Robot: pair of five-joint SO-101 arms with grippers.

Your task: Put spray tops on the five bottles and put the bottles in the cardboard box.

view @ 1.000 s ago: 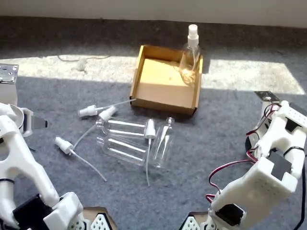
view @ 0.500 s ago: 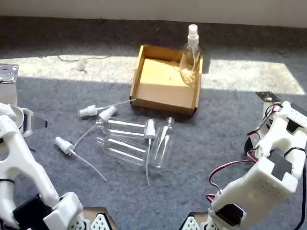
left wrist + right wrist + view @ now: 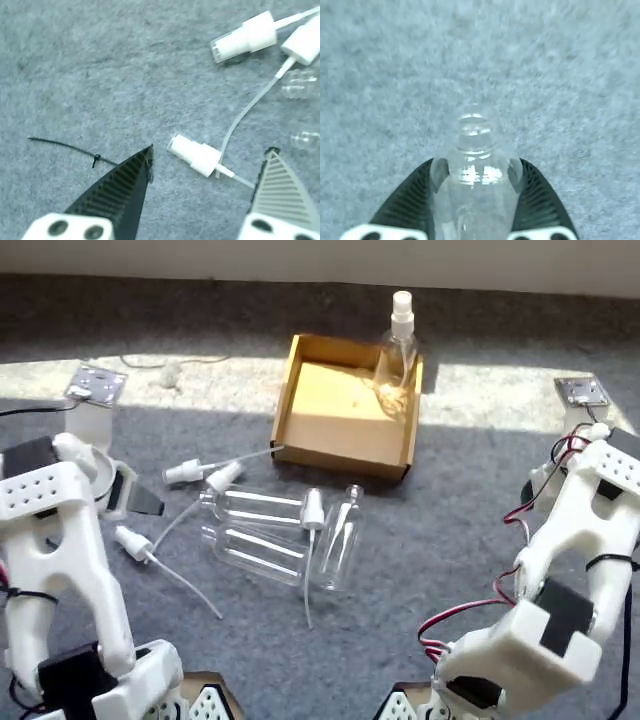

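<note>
One capped bottle (image 3: 400, 348) stands in the box (image 3: 340, 458) (four to go); right gripper (image 3: 476, 169) clamps a bare bottle (image 3: 472, 142), left gripper (image 3: 210, 150) gapes over a top (image 3: 194, 153).

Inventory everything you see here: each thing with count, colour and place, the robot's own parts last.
grey carpet: one, grey, covering the table.
open cardboard box: one, brown, far middle.
capped clear plastic bottle: one, clear with a white top, upright in the box's far right corner.
uncapped clear plastic bottles: three, clear, lying in front of the box.
held clear plastic bottle: one, clear, uncapped, in the right hand.
loose white plastic spray tops: four, white, among and left of the lying bottles.
black cable tie: one, black, on the carpet.
left hand: one, open above a loose top.
right hand: one, gripping a bottle.
</note>
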